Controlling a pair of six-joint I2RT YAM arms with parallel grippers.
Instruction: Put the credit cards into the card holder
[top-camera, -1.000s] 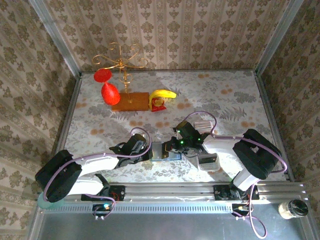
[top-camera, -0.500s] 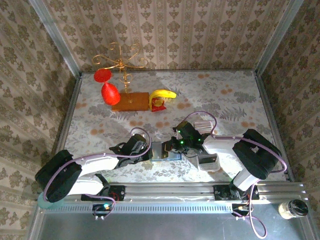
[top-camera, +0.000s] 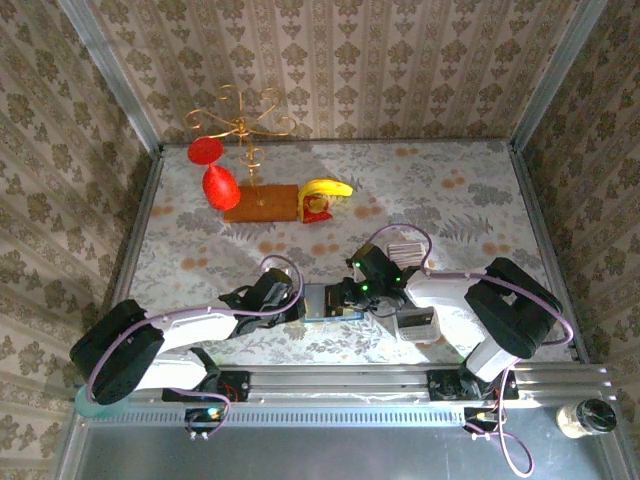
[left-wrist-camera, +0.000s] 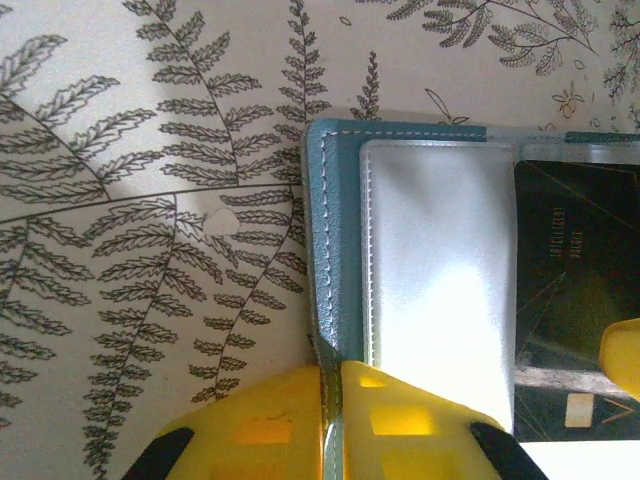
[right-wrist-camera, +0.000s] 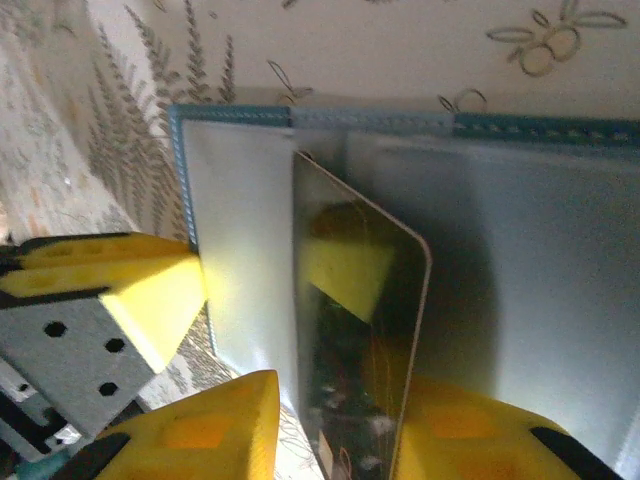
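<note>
The teal card holder (top-camera: 328, 301) lies open on the table between my two grippers. My left gripper (left-wrist-camera: 335, 405) is shut on its teal edge (left-wrist-camera: 325, 250), next to a clear sleeve (left-wrist-camera: 440, 260). A dark glossy credit card (right-wrist-camera: 360, 330) stands tilted in the holder's (right-wrist-camera: 520, 250) sleeve. It sits between the fingers of my right gripper (right-wrist-camera: 340, 430), which is open, with a gap on the card's left side. The same card (left-wrist-camera: 575, 300) appears in the left wrist view. A row of pale striped credit cards (top-camera: 405, 249) lies behind the right arm.
A white tray (top-camera: 416, 325) sits under the right forearm. At the back left are a gold wire stand (top-camera: 240, 125) on a wooden base, a red glass (top-camera: 212, 170) and a banana (top-camera: 328, 188). Walls enclose the table on three sides.
My right gripper's jaws have parted from the dark card, which stays in the holder. The left gripper keeps its pinch on the holder's edge. Both arms have barely moved.
</note>
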